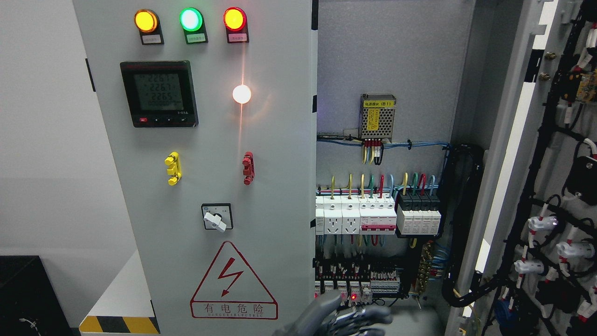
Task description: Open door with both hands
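A grey electrical cabinet fills the head view. Its left door (280, 140) is closed and carries three lit lamps, a meter (158, 93), a yellow handle (173, 168) and a red handle (248, 168). The right door (552, 196) is swung wide open to the right, its wired inner face showing. My left hand (354, 316) pokes up at the bottom edge just in front of the cabinet interior (387, 56). Its fingers are stretched out toward the right and hold nothing. It touches neither door. The right arm is out of view.
Breakers and sockets (373, 217), coloured wires and a black cable bundle (459, 224) fill the open interior. A white ledge with a yellow-black stripe (119, 323) and a black box (23, 294) stand at the lower left by a white wall.
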Available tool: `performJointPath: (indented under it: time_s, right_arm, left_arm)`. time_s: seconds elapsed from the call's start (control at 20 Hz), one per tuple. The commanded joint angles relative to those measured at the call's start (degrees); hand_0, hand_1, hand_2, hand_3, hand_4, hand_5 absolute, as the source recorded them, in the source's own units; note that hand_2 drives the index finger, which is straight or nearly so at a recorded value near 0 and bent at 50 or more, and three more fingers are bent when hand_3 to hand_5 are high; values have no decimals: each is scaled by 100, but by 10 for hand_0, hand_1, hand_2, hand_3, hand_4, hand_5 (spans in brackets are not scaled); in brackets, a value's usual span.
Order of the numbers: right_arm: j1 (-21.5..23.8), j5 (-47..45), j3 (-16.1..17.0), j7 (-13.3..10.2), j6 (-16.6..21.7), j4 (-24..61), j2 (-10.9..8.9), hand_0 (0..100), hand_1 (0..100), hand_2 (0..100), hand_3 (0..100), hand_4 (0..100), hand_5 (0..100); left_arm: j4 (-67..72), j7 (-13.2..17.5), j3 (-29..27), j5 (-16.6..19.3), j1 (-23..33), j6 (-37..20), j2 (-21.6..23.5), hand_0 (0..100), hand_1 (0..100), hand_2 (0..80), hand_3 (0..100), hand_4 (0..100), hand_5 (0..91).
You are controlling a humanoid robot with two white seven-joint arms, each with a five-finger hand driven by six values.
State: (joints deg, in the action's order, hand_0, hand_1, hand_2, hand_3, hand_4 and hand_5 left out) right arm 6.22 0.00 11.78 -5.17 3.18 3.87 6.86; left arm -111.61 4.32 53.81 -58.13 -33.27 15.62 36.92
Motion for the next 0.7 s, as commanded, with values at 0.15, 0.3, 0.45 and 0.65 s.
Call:
performJointPath:
  time_s: [0.15,0.3,0.45,0.65]
  right_arm:
    - [2,18,0,-2,7,0,0,191,0,0,0,0,0]
    - [2,18,0,-2,7,0,0,191,0,0,0,0,0]
    - [2,18,0,-2,-1,0,0,191,0,0,0,0,0]
    - [2,18,0,-2,7,0,0,191,0,0,0,0,0]
  left_arm:
    - [1324,7,-537,1331,2578,-339,836,0,0,0,0,0,0]
    - [2132,7,-880,1340,3010,-410,572,0,0,0,0,0,0]
    - [3150,7,-1065,1340,3168,-655,212,0,0,0,0,0,0]
    - [4715,121,-1610,1348,3397,-753,-473,0,0,0,0,0,0]
